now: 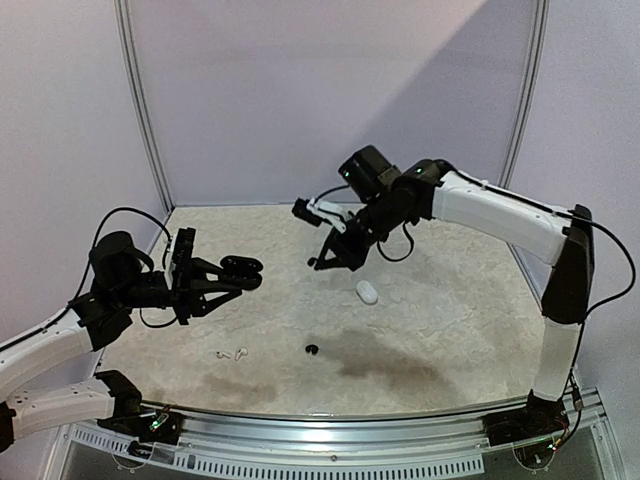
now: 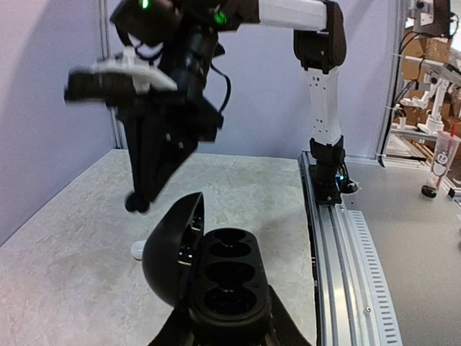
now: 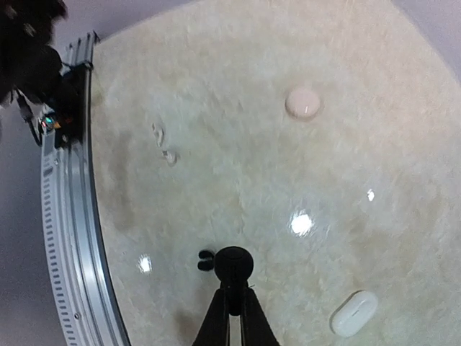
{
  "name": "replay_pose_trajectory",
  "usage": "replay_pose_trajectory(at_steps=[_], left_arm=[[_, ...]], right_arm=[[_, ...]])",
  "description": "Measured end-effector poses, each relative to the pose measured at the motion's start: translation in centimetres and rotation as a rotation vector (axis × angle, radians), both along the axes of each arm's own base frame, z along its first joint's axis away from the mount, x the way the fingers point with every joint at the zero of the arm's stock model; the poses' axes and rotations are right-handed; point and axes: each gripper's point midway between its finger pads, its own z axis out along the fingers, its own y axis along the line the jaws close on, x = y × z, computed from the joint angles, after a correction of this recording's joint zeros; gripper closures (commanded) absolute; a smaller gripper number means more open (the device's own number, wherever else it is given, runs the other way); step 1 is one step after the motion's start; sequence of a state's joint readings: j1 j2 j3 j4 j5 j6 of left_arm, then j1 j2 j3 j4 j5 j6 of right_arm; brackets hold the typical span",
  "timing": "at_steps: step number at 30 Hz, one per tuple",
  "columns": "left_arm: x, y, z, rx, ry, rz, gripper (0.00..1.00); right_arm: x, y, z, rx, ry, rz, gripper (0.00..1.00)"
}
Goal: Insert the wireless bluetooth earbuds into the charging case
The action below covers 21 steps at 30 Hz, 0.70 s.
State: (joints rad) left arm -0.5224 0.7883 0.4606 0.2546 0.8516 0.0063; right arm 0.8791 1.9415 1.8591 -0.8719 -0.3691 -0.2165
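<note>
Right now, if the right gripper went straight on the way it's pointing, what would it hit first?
Most likely the bare table. The right gripper, shut on what looks like a black earbud, points down at it; a loose black bud lies just beside that line, though depth is unclear.

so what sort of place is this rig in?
Probably a robotics lab enclosure: plain panel walls, an arm bolted to an aluminium rail, cluttered shelving beyond.

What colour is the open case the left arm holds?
The case is black; left wrist view shows it best.
</note>
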Motion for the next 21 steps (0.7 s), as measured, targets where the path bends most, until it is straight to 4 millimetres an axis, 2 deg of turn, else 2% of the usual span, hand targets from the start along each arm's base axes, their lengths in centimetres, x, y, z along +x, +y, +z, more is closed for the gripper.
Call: replay_pose_trajectory(at_steps=[3, 5, 7, 9, 11, 16, 19, 21], left_arm=[[-0.3, -0.2, 0.0, 0.002, -0.029, -0.031, 1.00], [-0.3, -0.4, -0.2, 0.005, -0.036, -0.047, 1.00], [-0.4, -0.5, -0.3, 0.006, -0.049, -0.062, 1.00], [-0.5, -0.6, -0.3, 0.007, -0.060, -0.068, 1.00], [-0.6, -0.7, -0.2, 0.006, -0.073, -0.073, 1.00], [-0.7, -0.7, -0.2, 0.009, -0.098, -0.080, 1.00], [-0.9, -0.8, -0.1, 0.012, -0.126, -0.086, 1.00], [-0.9, -0.8, 0.0, 0.012, -0.137, -0.087, 1.00]], right_arm=[[-0.3, 1.1, 6.9, 0.119, -0.117, 0.014, 1.00], [-1.2, 1.8, 10.7, 0.188, -0.176, 0.031, 1.00], [-2.5, 2.6, 13.4, 0.242, -0.220, 0.059, 1.00], [-4.4, 3.6, 15.3, 0.282, -0.251, 0.100, 1.00], [-6.3, 4.6, 16.0, 0.304, -0.265, 0.144, 1.00], [-10.3, 6.3, 15.8, 0.309, -0.274, 0.243, 1.00], [-11.5, 6.7, 15.8, 0.310, -0.279, 0.272, 1.00], [-11.5, 6.7, 15.8, 0.309, -0.281, 0.274, 1.00]])
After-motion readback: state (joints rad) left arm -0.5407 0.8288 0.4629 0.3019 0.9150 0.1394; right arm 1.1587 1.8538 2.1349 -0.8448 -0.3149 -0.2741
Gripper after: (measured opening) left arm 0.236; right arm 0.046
